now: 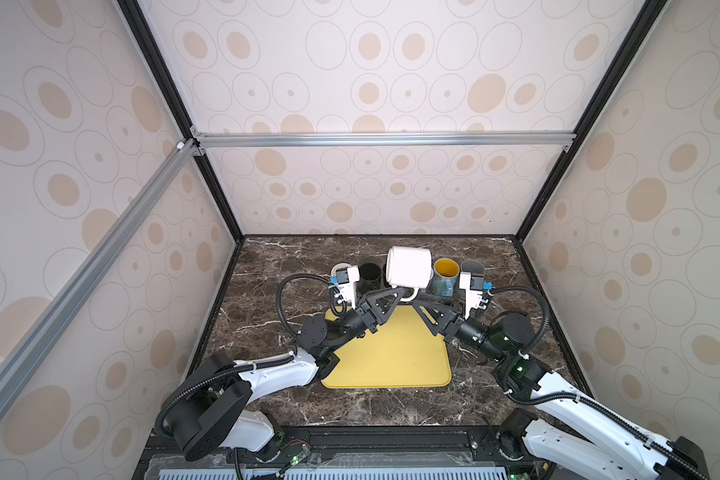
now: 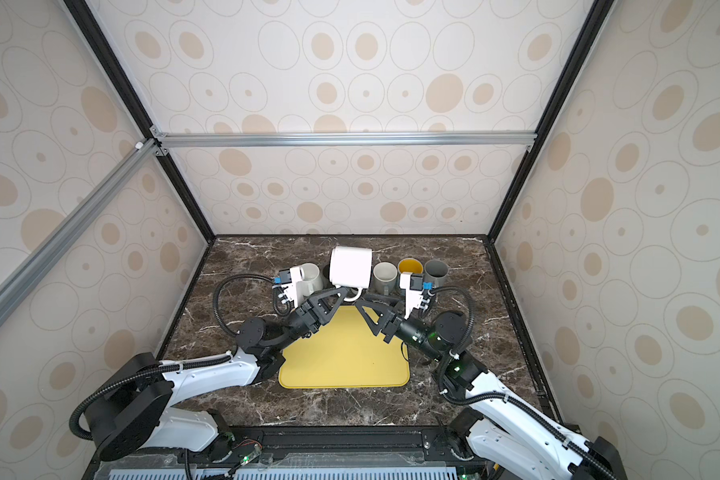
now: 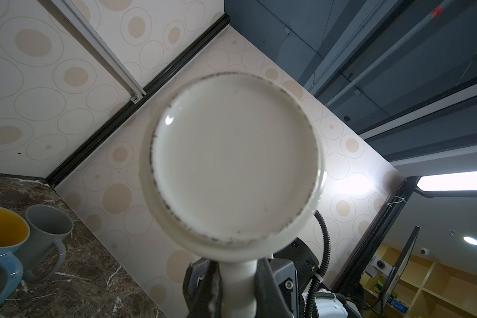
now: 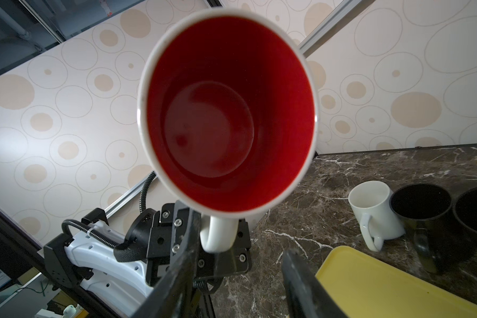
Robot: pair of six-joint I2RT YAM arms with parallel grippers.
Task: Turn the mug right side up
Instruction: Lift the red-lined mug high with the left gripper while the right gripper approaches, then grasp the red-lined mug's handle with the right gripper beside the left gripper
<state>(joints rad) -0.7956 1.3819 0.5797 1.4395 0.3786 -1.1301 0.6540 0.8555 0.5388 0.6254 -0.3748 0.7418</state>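
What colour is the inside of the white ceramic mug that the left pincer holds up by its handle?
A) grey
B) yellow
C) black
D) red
D: the right wrist view looks straight into the white ceramic mug, which the left pincer grips by the handle, and its inner wall and bottom are red.

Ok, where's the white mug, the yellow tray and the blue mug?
white mug (image 1: 408, 268): in a top view, on its outer side wall.
yellow tray (image 1: 391, 353): in a top view, on its bare middle.
blue mug (image 1: 444, 285): in a top view, on its blue outer wall.
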